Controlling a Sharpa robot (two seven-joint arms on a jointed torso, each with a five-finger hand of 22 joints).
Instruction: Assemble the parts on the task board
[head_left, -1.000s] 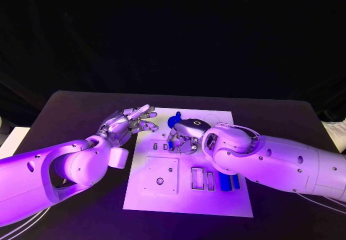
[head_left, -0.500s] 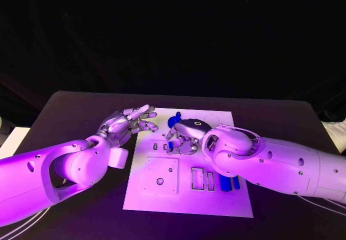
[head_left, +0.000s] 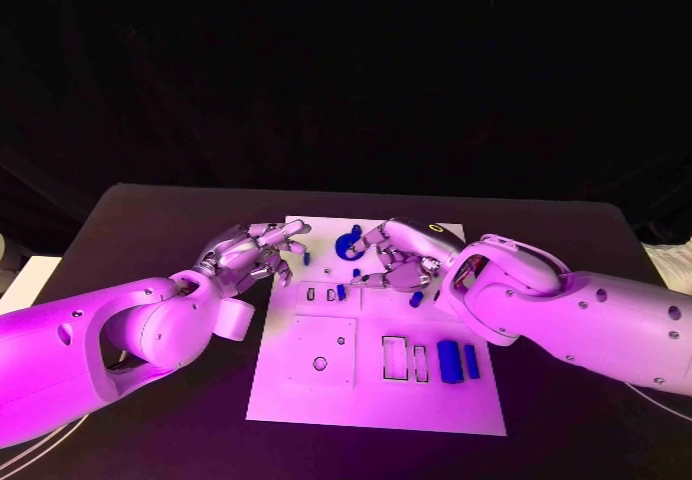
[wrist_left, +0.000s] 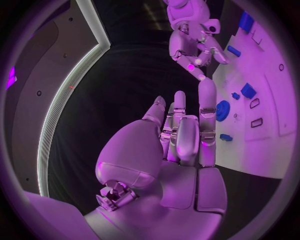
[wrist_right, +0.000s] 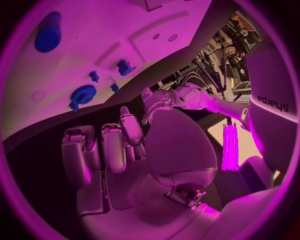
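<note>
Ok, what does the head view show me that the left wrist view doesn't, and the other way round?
Head view: the whole outline of the task board on the black table, plus the back of the left hand at the board's edge. Left wrist view: that hand's palm side, fingers straight, holding nothing. Both: the blue gear, the right hand near it, and small blue parts on the board.
</note>
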